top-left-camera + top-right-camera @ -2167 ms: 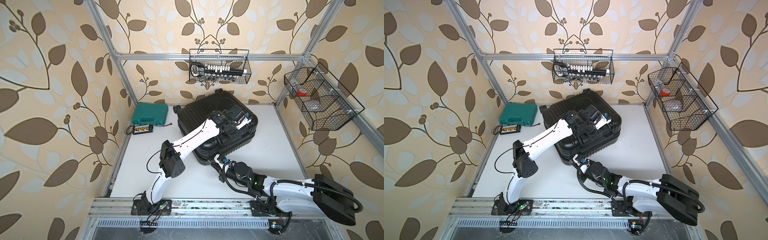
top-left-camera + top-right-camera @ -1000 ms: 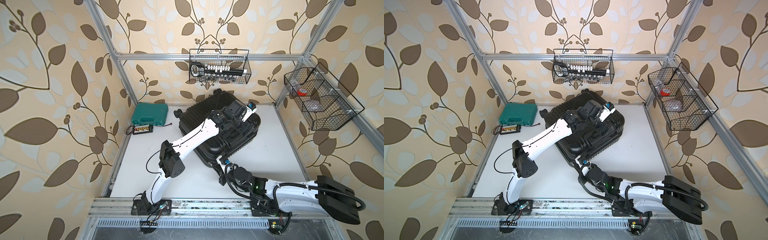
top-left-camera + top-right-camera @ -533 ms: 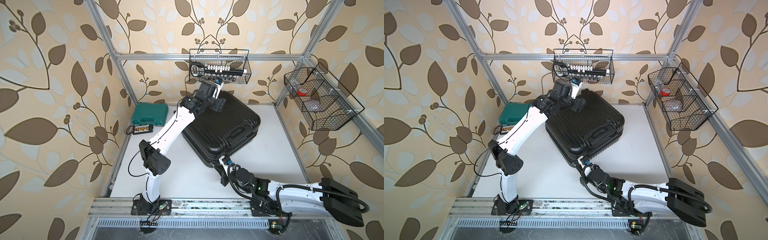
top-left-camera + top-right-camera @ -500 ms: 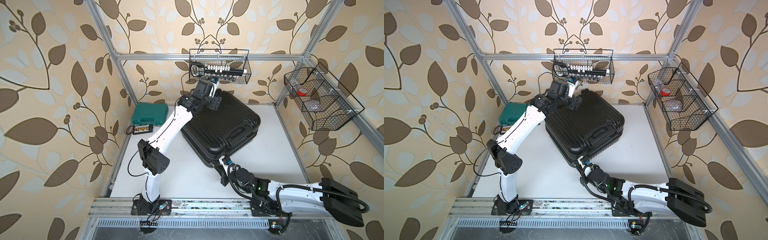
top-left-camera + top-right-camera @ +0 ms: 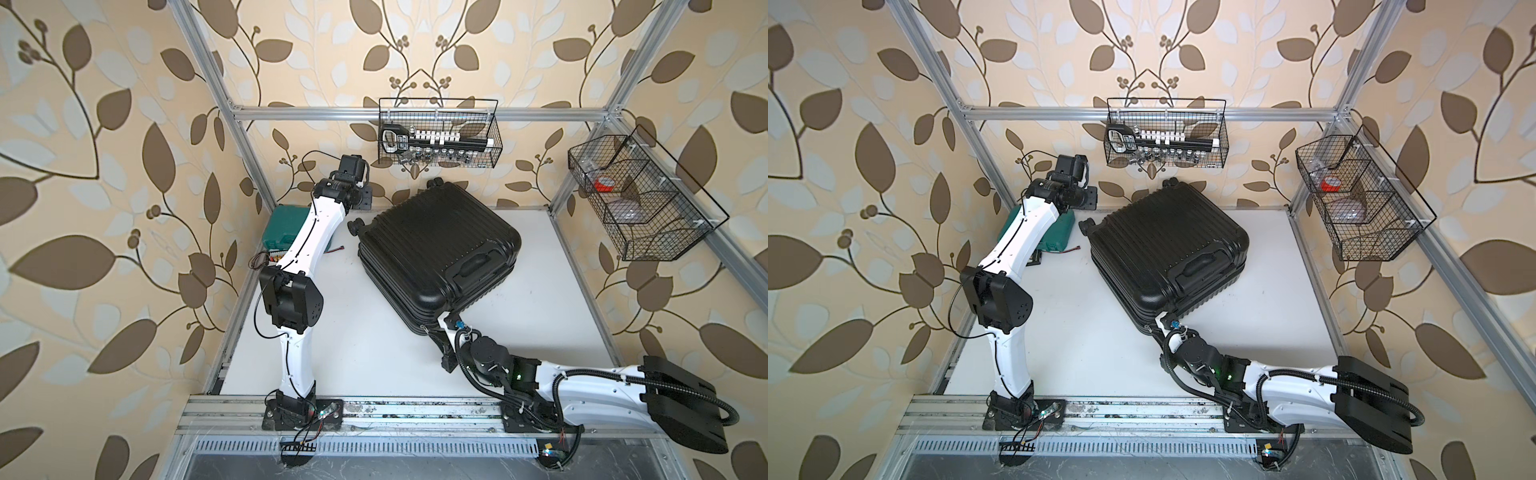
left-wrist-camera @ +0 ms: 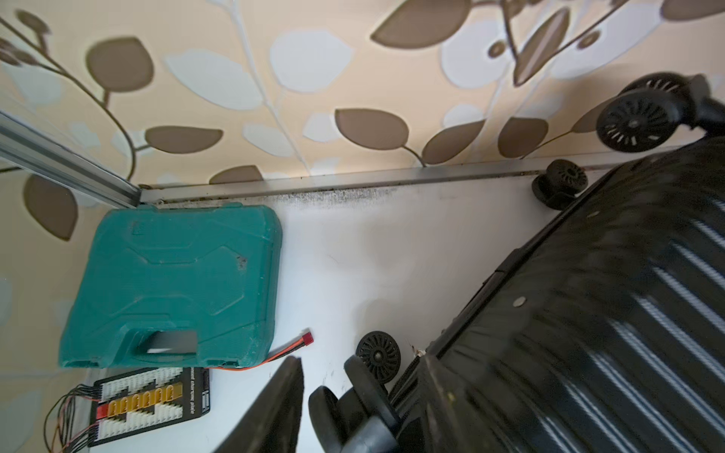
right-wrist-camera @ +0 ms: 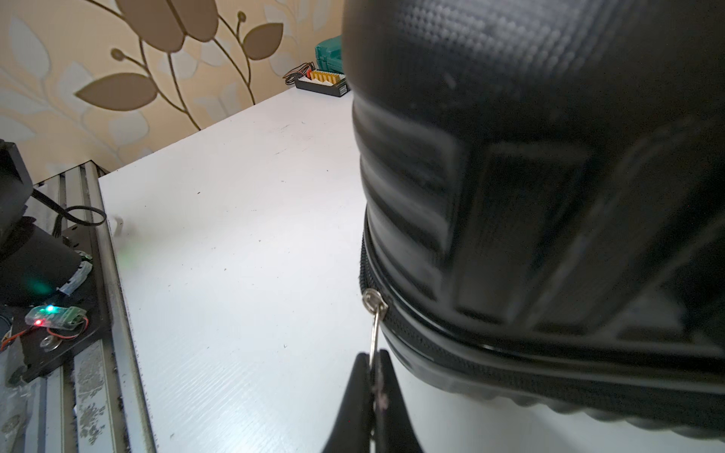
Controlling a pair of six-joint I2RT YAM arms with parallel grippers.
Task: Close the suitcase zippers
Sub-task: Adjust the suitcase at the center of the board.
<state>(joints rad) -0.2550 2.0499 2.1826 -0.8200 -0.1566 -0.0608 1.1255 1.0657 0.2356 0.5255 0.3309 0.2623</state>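
My right pincer (image 7: 372,362) pinches the zip pull (image 7: 375,319) at the near corner of the suitcase (image 5: 436,249), which lies flat on the table (image 5: 353,332), so I can tug the slider along. My left pincer (image 5: 363,199) is by the wheels (image 6: 378,356); I can't tell its gap.

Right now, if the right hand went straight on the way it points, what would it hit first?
Most likely the suitcase: the right hand, shut on the zipper pull, points at its near corner, close ahead. Depth is hard to judge.

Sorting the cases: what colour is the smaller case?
Teal green; the smaller case shows best in the left wrist view.
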